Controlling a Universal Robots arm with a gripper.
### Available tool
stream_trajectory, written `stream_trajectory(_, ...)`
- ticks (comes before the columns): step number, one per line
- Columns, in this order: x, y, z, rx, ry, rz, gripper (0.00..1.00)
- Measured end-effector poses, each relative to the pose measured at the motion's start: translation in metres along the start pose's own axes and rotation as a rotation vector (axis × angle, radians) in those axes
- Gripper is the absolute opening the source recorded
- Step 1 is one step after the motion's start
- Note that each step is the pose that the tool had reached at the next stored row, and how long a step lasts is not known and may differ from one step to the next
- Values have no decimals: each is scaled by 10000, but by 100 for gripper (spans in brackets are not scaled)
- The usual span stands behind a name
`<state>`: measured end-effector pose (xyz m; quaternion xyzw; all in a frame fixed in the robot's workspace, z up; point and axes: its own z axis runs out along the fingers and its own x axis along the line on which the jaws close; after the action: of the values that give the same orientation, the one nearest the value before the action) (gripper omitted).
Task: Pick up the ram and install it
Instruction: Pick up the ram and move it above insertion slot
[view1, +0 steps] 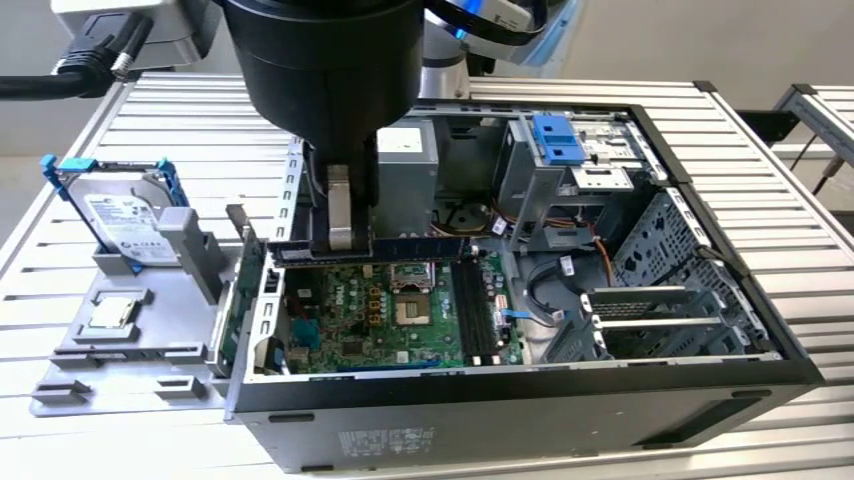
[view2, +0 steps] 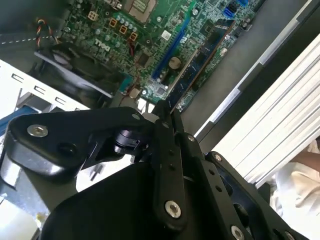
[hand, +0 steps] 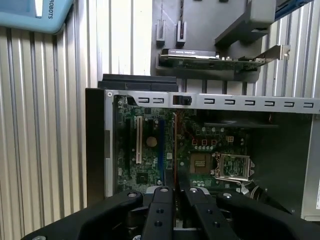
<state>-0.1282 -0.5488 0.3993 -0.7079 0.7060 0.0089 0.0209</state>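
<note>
The gripper (view1: 344, 240) is clamping the ram (view1: 420, 243) near its middle. The dark stick is hanging level above the open computer case (view1: 534, 400), over the green motherboard (view1: 387, 310). In the first wrist view the black fingers (hand: 162, 200) are pinching the ram (hand: 175, 150) edge-on, with the board beneath it. Outside the case, on the exterior view's left, a hard drive (view1: 127, 215) is standing in a grey holder (view1: 80, 360). It is showing a white label, but I cannot make out the print. A ribbed aluminium table (view1: 160, 110) is carrying the case.
</note>
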Motion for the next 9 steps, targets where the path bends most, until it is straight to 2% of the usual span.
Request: stream_trajectory(9, -9, -138, 3, -1, 0, -13, 0)
